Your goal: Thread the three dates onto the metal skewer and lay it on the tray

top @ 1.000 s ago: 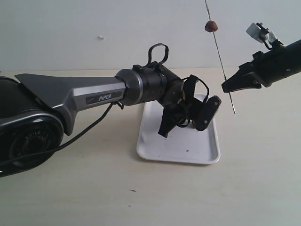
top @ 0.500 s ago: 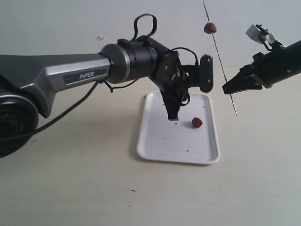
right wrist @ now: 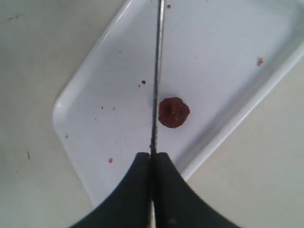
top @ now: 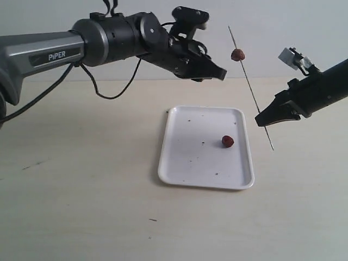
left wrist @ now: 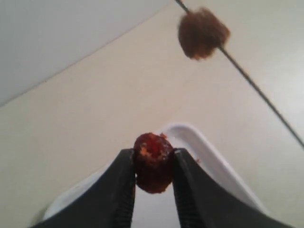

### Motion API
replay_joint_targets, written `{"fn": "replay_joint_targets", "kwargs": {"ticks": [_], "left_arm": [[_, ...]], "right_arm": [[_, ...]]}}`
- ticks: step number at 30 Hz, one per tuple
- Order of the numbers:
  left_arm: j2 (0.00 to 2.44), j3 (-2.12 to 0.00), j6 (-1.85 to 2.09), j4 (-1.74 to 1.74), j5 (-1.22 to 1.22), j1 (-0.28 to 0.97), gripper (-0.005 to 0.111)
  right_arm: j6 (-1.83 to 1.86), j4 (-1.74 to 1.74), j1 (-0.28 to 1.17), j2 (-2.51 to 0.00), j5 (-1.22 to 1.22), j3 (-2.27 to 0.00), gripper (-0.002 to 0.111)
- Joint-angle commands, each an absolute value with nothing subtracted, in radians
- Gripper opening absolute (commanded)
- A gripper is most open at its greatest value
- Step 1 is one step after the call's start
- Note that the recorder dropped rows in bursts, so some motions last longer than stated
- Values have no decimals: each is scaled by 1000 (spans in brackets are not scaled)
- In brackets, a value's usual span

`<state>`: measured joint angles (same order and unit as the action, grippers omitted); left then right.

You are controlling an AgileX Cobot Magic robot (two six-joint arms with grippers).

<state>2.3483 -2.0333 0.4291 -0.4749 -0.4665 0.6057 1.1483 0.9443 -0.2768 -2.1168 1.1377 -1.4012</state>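
Observation:
My right gripper [top: 260, 120] is shut on the metal skewer [top: 249, 84], which stands steeply tilted above the table right of the tray [top: 185, 163]. One date [top: 237, 54] is threaded near the skewer's upper end. My left gripper [top: 219, 72] is raised in the air just left of that date and is shut on a second date [left wrist: 153, 162], pinched between both fingers. The third date [top: 228, 141] lies on the tray; in the right wrist view this date [right wrist: 174, 112] sits beside the skewer [right wrist: 156, 76] over the tray [right wrist: 85, 142].
The tray bears a few dark specks and crumbs [top: 203, 143]. A pale wooden tabletop [top: 81, 190] surrounds it, with a white wall behind. The left arm's dark cable [top: 109, 92] hangs over the table at the back left.
My left gripper has lifted off the tray with a date in its fingers and swung up toward the skewer's top. One date stays on the tray. The right arm has dropped slightly.

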Motion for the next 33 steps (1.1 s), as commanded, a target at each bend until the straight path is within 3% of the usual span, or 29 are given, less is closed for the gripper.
{"fn": "replay_joint_targets", "kwargs": {"ticks": [1,15,33], "left_arm": [[2338,-2038,405,-840,-443,551,28],[2338,-2038,407,-1234,-447,498,28],[2338,-2038,418,-1211,-416,498,28]], "right_arm": [[1150,932,-281,-2117,1171,-1403,0],[1150,854,-279,-2151,1221,-1403,0],[1167,805,-238,-2160,1221,-1403,0]]}}
